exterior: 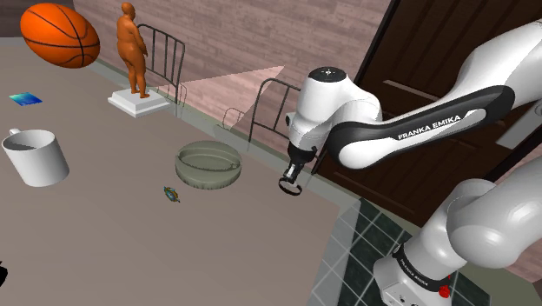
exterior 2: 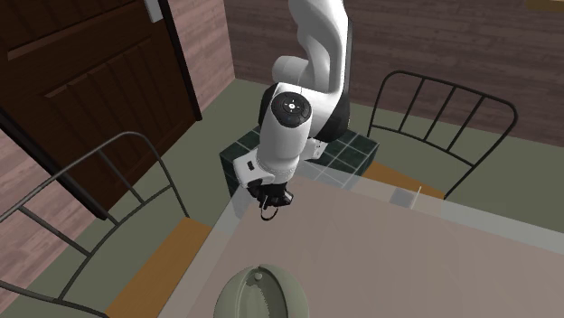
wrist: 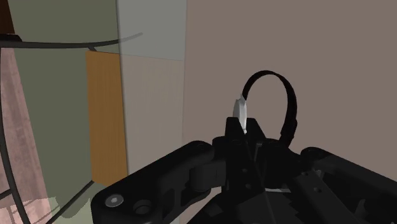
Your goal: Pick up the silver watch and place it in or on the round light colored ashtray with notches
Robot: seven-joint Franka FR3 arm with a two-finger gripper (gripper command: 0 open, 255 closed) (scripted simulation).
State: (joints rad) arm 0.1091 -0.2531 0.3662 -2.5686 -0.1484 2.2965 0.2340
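Observation:
My black gripper [exterior: 294, 172] hangs above the table's edge, to the shoulder view's right of the ashtray, shut on the watch [exterior: 290, 185]. In the wrist view the watch's silver face [wrist: 241, 108] is clasped between the fingertips of the gripper [wrist: 245, 129], and its black strap [wrist: 289, 108] loops out beyond them. The second exterior view has the watch [exterior 2: 268, 213] dangling as a small ring under the gripper [exterior 2: 271, 195]. The round, pale grey-green ashtray [exterior: 208, 165] with notches in its rim sits on the table, and its rim [exterior 2: 237, 287] lies below the gripper in the second exterior view.
On the table [exterior: 130, 252] stand a white mug [exterior: 35, 157], an orange figurine [exterior: 132, 50] on a white base, a basketball [exterior: 59, 35], a blue flat item [exterior: 24, 99] and a small teal-brown object [exterior: 172, 195]. Wire chair backs [exterior: 269, 104] line the far edge.

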